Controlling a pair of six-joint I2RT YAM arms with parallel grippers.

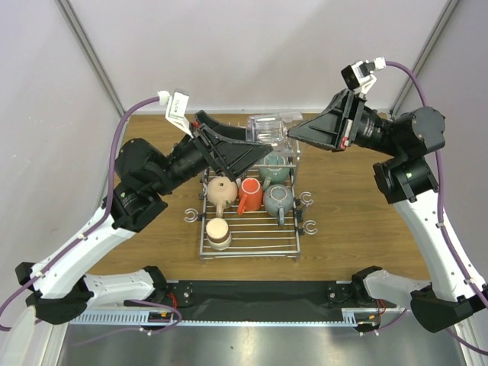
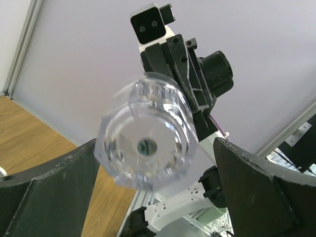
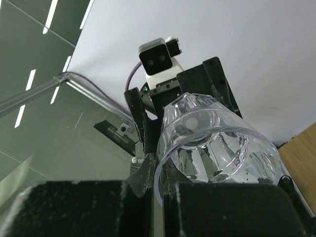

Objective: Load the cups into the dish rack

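The right pincer (image 3: 160,180) is clamped on the rim of the clear glass cup (image 1: 267,130); in its wrist view the rim runs down into the narrow slot between its two dark fingers. The cup lies on its side in the air, mouth toward the right arm and base toward the left arm.

The left pincer (image 1: 259,143) is spread wide, with one finger on either side of the cup's base. In the left wrist view the base sits between them, reaching the finger at 9 o'clock and standing clear of the finger (image 2: 247,187) at 3 o'clock. I cannot tell whether it touches the first one.

In the top view the two pincers meet from 9 and 3 o'clock, over the 12 o'clock end of the dish rack (image 1: 252,238). The rack stands in the middle of the wooden counter (image 1: 351,221).

Five cups already sit in the rack below the glass:
- A teal-green cup (image 1: 275,169) is at the 12 o'clock end.
- A grey-green cup (image 1: 278,200) is just toward 6 o'clock from it.
- A red-orange mug (image 1: 249,196) is at the centre.
- A beige mug (image 1: 223,191) is beside it at 9 o'clock.
- A pale cup with a dark lower band (image 1: 218,233) stands apart, toward the 7 o'clock corner.
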